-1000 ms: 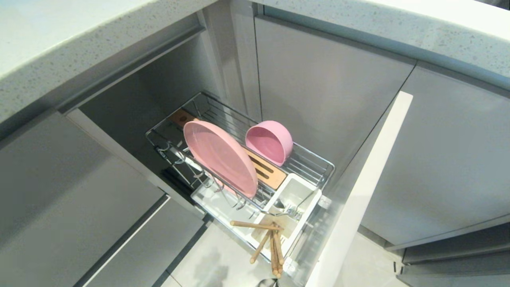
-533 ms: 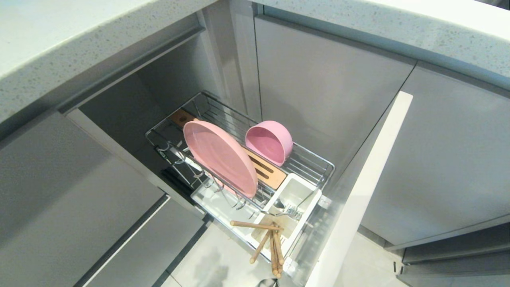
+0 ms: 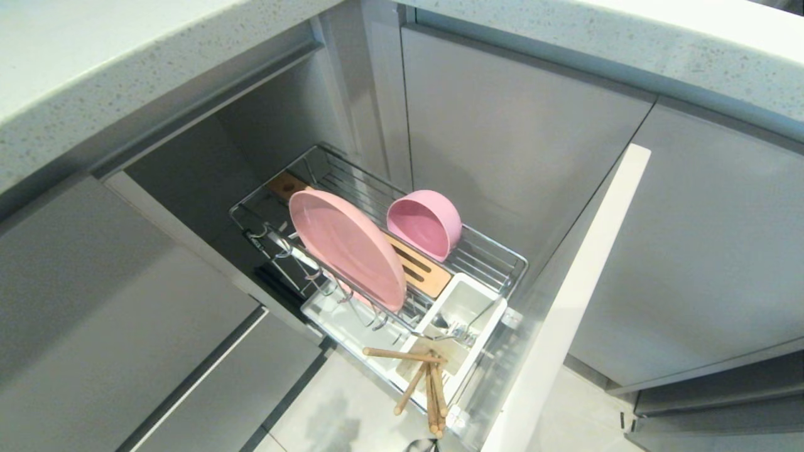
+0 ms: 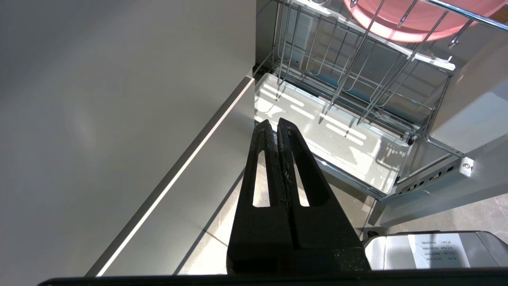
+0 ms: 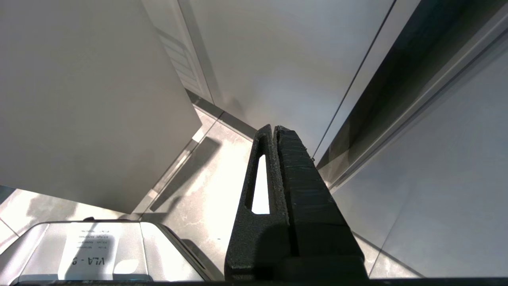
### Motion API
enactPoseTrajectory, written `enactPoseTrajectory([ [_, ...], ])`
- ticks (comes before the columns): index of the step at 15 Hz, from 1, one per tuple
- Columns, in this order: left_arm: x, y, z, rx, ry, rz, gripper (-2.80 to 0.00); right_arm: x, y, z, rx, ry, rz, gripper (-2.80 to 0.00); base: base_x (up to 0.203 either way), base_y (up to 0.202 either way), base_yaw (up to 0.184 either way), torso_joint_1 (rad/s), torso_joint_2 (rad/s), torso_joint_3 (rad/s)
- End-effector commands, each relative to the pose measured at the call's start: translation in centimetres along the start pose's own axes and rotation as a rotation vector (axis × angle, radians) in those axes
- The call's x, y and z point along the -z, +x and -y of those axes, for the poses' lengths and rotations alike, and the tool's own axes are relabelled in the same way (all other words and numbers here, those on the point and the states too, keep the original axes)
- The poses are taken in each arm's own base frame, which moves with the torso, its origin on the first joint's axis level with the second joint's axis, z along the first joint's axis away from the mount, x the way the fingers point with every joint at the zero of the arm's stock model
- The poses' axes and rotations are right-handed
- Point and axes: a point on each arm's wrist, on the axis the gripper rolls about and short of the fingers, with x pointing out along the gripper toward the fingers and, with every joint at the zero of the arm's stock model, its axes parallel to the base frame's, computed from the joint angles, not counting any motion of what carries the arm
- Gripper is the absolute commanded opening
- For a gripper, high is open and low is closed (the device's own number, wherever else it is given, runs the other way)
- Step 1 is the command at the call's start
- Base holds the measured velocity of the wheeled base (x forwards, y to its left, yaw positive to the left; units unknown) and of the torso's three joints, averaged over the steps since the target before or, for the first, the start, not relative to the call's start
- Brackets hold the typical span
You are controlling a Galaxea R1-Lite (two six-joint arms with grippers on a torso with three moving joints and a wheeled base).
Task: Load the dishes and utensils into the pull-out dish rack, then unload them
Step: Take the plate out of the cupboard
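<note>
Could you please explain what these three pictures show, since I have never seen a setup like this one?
They come from a two-armed robot standing at a kitchen cabinet. The head view looks down from its head at a pull-out dish rack drawn out of the cabinet. A pink plate stands on edge among the wire prongs, and a pink bowl rests tilted beside it. In the white utensil box are wooden chopsticks and a metal fork.

The other two pictures come from cameras on the wrists. The left gripper hangs low beside the rack, the right gripper near the floor and cabinet fronts. Both are shut and hold nothing.
</note>
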Motion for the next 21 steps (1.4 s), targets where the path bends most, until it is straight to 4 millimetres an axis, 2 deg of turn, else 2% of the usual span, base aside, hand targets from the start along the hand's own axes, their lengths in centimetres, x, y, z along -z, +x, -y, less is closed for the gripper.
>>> enactPoseTrajectory([
  [1, 0.72, 0.18, 0.02, 0.0, 0.0, -0.027, -2.8, 0.01, 0.0, 0.0, -0.001, 0.0, 0.0, -2.8, 0.0, 0.0, 0.0, 0.0, 0.0, 0.0],
  [21, 0.72, 0.18, 0.02, 0.0, 0.0, -0.027, -2.8, 0.04, 0.01, 0.0, -0.001, 0.0, -0.001, -2.8, 0.0, 0.0, 0.0, 0.0, 0.0, 0.0],
])
